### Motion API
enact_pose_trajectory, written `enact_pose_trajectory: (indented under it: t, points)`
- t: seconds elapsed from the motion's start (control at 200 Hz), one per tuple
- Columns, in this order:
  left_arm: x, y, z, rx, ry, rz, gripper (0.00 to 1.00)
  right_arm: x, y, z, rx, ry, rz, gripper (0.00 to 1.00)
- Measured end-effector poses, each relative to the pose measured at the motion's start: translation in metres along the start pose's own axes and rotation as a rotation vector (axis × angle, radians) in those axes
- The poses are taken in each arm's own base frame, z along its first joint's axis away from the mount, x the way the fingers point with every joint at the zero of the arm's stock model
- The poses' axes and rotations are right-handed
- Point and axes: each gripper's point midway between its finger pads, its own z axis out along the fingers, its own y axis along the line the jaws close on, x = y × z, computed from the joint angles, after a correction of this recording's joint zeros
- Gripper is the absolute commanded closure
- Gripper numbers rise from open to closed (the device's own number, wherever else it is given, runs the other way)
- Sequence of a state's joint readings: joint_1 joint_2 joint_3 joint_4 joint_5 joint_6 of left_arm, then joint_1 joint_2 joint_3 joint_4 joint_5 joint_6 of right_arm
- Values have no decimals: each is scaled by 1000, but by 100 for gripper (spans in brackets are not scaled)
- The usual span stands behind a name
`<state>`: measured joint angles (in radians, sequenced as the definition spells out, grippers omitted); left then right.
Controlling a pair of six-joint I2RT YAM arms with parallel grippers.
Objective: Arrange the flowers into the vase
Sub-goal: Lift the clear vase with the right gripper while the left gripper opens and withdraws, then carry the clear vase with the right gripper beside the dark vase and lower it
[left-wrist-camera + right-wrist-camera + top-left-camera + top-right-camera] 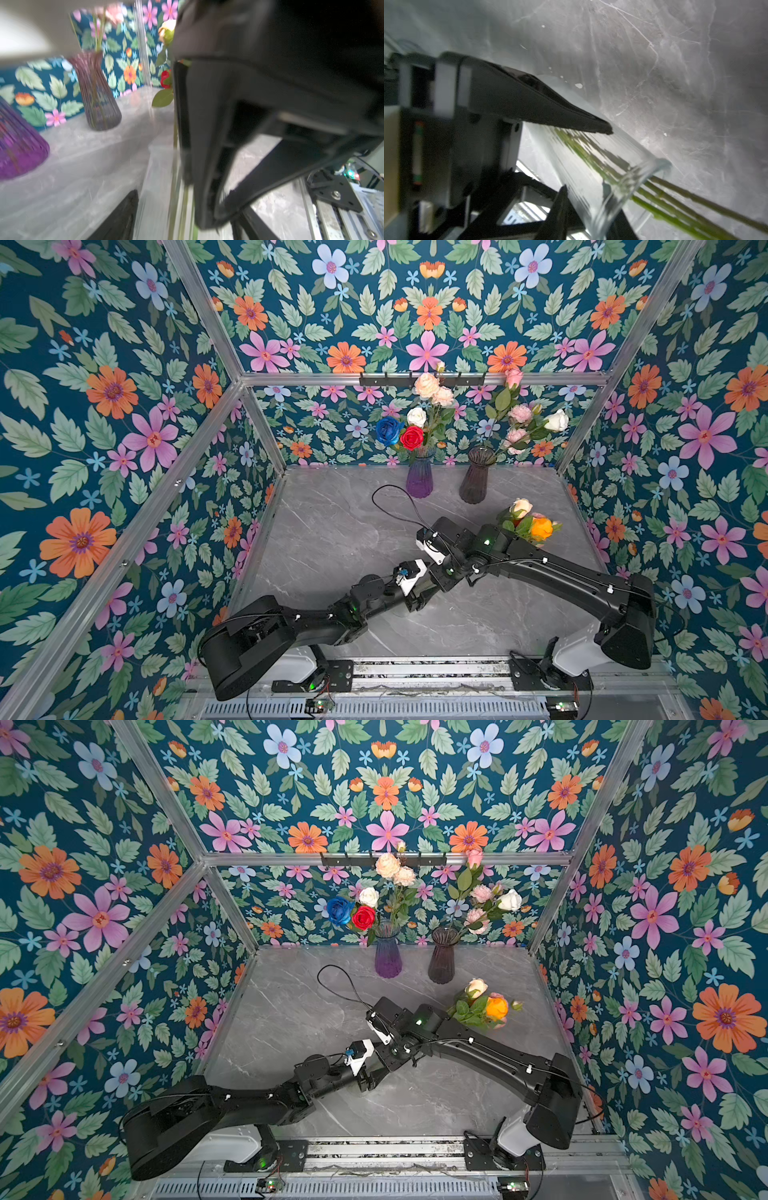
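A clear ribbed glass vase (602, 166) hangs tilted low over the grey marble table (324, 531), where the two arms meet. Several green stems (685, 207) run out of its mouth. They end in a bunch of flowers (530, 522) with orange, cream and pink heads beside the right arm's elbow. My left gripper (185, 220) is closing on the vase body (160, 187), one finger on each side. My right gripper (589, 220) is at the vase's rim. One of its fingers (558, 209) lies against the glass; the other is blurred behind the glass.
At the back stand a purple vase (419, 477) with blue, red, white and cream flowers and a smoky dark vase (476, 481) with pink and white ones. A black cable (390, 493) loops over the table in front of them. Aluminium posts and floral walls close in three sides.
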<state>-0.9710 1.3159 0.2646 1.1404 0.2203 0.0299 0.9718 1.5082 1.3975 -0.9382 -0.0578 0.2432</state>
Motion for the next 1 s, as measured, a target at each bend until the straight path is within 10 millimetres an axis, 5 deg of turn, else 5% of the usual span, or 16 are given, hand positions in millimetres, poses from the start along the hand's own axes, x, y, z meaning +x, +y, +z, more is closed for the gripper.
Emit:
enact_pose_trajectory:
  t: [0.205, 0.3, 0.465, 0.545, 0.68, 0.76, 1.0]
  points:
    - [-11, -1, 0, 5, -45, 25, 100, -4, 4, -4, -101, -63, 50, 86]
    - [-12, -1, 0, 7, -49, 29, 100, -4, 4, -3, -111, -68, 66, 100]
    - [-14, -1, -1, 8, -55, 29, 100, -5, 1, -5, -91, -58, 76, 100]
    - [-18, -2, -5, 5, -61, 16, 71, -6, 2, -8, -82, -43, 79, 100]
    - [-49, -4, -24, 1, -153, -10, 54, -17, -3, -20, -49, -43, 67, 100]
    - [-71, -2, -41, -16, -230, -20, 54, -23, -15, -28, -10, -31, 71, 100]
    - [-93, -3, -84, -38, -294, -71, 58, -56, -43, -45, 147, 32, -8, 100]
